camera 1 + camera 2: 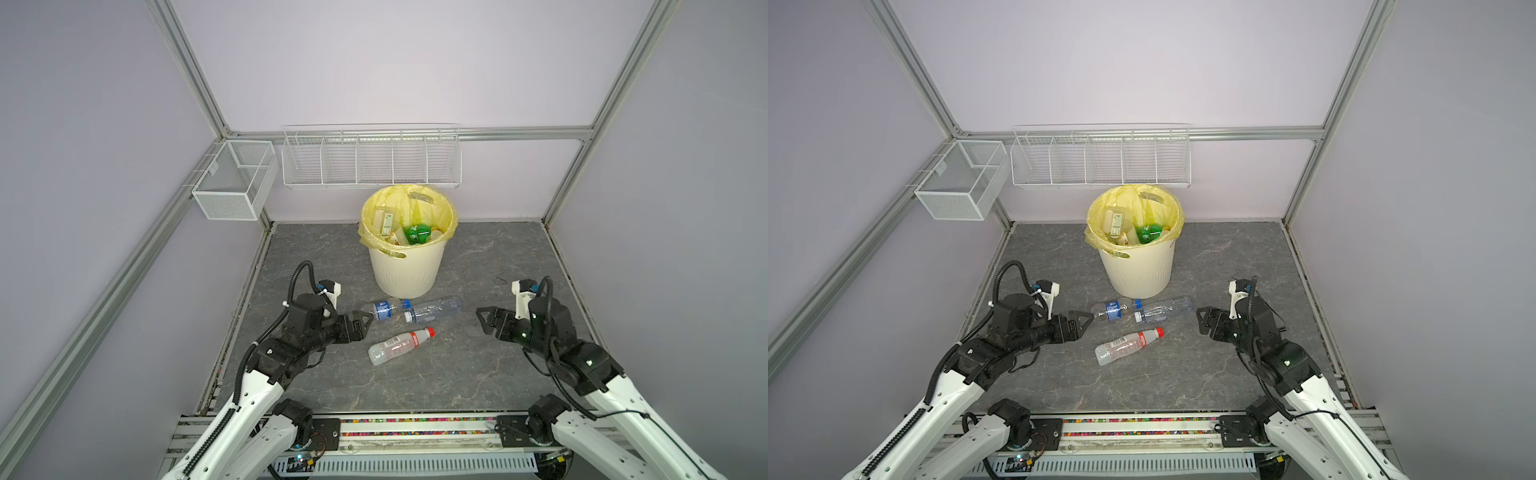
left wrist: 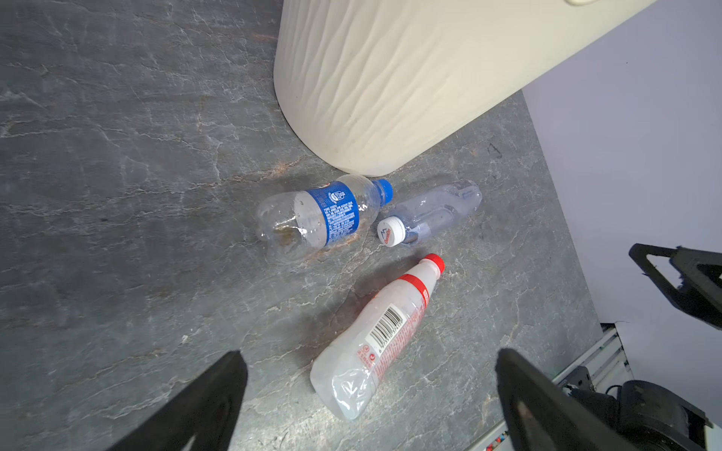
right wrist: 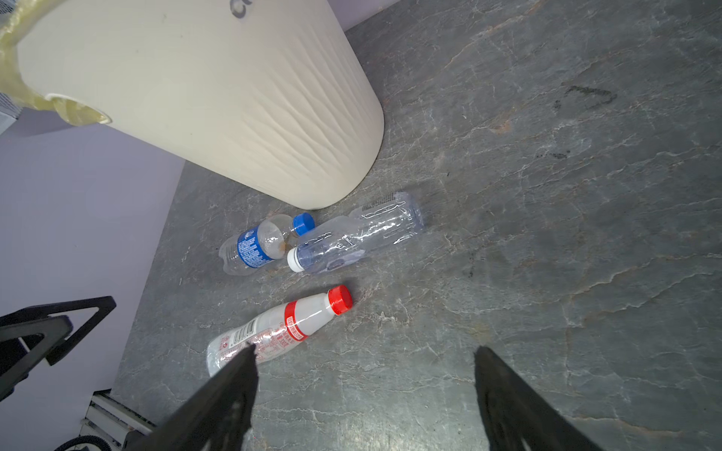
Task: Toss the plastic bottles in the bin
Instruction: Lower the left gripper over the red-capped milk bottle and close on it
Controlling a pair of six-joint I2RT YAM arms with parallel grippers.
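Three plastic bottles lie on their sides on the grey tabletop [image 1: 478, 374], all in front of the bin [image 1: 405, 270], on the robot's side of it. The blue-capped bottle [image 1: 382, 309], clear with a blue label, is just beside the bin's base, toward its left. The white-capped bottle [image 1: 434, 309], clear and crumpled, lies near the base toward the bin's right. Its cap sits close to the blue-capped bottle's shoulder, and whether the two touch is hard to tell. The red-capped bottle [image 1: 399, 345] lies further out from the bin than these two and apart from them, its cap angled back toward the bin.

The bin stands upright, lined with a yellow bag [image 1: 368, 239] folded over its rim. Inside it a green bottle [image 1: 417, 233] rests among paler items.

The left hand [image 1: 368, 323] hovers in front of the bin on its left, near the blue-capped bottle's base. Its fingers are spread wide and hold nothing. The right hand [image 1: 481, 320] hangs in front of the bin on its right, well apart from the white-capped bottle, its fingers likewise wide apart and empty.

A wire rack [image 1: 371, 183] hangs on the wall behind and above the bin.
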